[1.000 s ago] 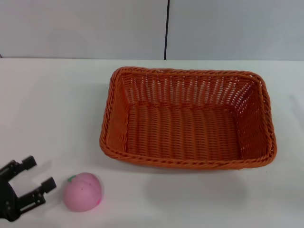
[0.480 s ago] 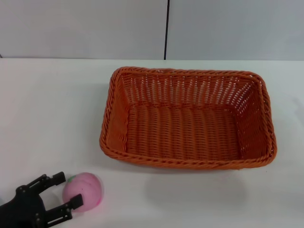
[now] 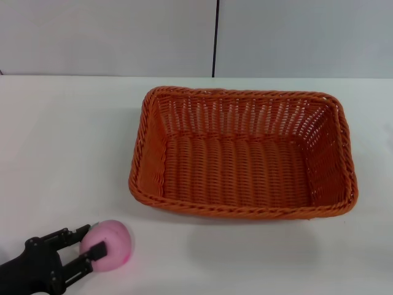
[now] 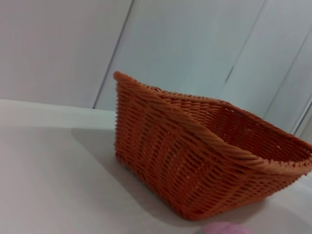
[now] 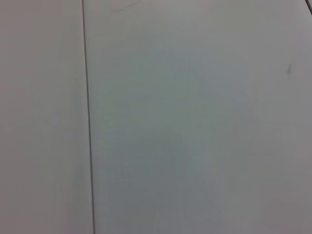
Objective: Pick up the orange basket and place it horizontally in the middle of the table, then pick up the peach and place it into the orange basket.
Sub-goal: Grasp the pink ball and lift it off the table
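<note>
The orange basket (image 3: 242, 153) lies lengthwise across the middle of the white table (image 3: 61, 135), empty; the left wrist view shows its corner and slatted side (image 4: 195, 161). The pink peach (image 3: 113, 243) sits on the table in front of the basket's left corner, and only its top shows in the left wrist view (image 4: 224, 229). My left gripper (image 3: 90, 241) is low at the front left, closing, with one black finger at the peach's far-left side and the other finger (image 3: 95, 251) overlapping its near-left side. The right gripper is out of view.
A pale panelled wall (image 3: 215, 37) with a dark vertical seam runs behind the table's far edge. The right wrist view shows only that wall (image 5: 195, 122).
My left gripper has swung from left of the peach toward it, and its fingers now reach the peach's left side. Basket and peach have stayed put.
</note>
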Controlling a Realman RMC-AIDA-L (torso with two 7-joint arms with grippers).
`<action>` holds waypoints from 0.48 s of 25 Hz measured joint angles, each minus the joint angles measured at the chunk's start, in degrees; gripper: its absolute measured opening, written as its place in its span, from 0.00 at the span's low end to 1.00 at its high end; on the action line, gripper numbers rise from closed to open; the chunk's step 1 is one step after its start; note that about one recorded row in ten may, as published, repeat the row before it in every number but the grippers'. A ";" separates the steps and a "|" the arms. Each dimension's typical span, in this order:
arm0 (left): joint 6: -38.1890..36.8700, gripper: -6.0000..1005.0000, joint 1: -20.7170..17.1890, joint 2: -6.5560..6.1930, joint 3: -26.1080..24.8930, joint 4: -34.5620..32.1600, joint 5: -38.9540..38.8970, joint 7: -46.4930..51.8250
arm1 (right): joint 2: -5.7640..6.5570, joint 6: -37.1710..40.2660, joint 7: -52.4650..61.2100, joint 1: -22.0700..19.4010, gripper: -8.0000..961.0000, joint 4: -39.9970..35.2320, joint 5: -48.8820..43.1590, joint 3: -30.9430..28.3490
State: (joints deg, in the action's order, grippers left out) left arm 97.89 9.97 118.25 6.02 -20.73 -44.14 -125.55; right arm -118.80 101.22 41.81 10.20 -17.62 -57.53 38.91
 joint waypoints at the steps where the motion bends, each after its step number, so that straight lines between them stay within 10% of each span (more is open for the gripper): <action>1: 0.01 0.56 0.00 0.00 -0.46 0.00 -0.01 0.03 | 0.00 -0.02 0.00 0.00 0.52 0.01 0.00 0.00; 12: 5.35 0.36 -0.21 -0.66 -12.11 -1.19 -0.20 -0.34 | 0.01 -0.69 -0.36 -0.44 0.52 0.47 0.06 -0.45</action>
State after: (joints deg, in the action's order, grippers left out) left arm 103.24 9.76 117.59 -6.10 -21.92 -44.34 -125.89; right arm -118.79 100.54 41.45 9.76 -17.15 -57.47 38.46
